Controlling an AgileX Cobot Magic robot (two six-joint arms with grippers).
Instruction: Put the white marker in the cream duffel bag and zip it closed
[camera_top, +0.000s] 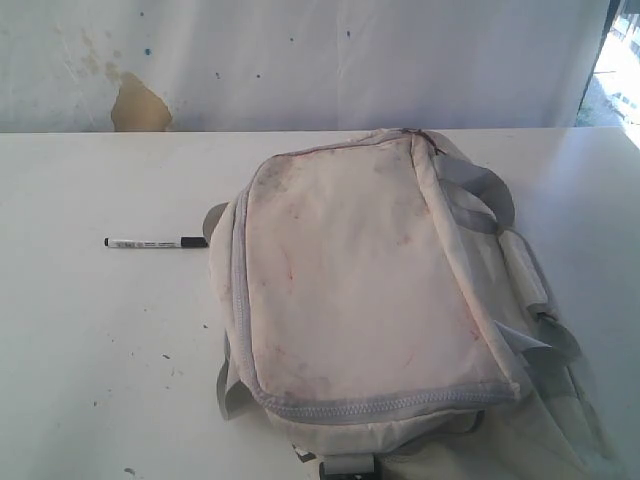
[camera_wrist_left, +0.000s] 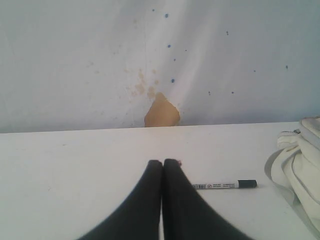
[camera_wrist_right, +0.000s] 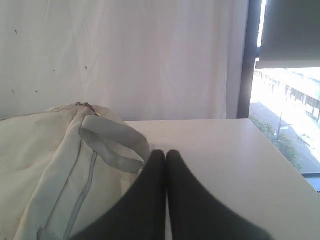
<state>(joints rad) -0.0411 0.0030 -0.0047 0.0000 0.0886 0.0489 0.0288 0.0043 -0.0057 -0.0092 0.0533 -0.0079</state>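
Observation:
The white marker (camera_top: 155, 242) lies flat on the white table, black cap toward the bag, a short way left of the cream duffel bag (camera_top: 370, 290). The bag lies flat, stained reddish-brown, its grey zipper running along the near edge and up the left side. In the left wrist view the marker (camera_wrist_left: 225, 185) lies just beyond and beside my left gripper (camera_wrist_left: 163, 162), which is shut with nothing in it. My right gripper (camera_wrist_right: 166, 153) is shut and empty high above the table, short of the bag's grey strap (camera_wrist_right: 112, 145). Neither gripper shows in the exterior view.
The white table (camera_top: 90, 360) carries small dark specks at the front left. A white backdrop with a tan torn patch (camera_top: 138, 105) stands behind. A window (camera_wrist_right: 285, 115) lies past the table's right edge. A black clip (camera_top: 345, 467) sits at the bag's near end.

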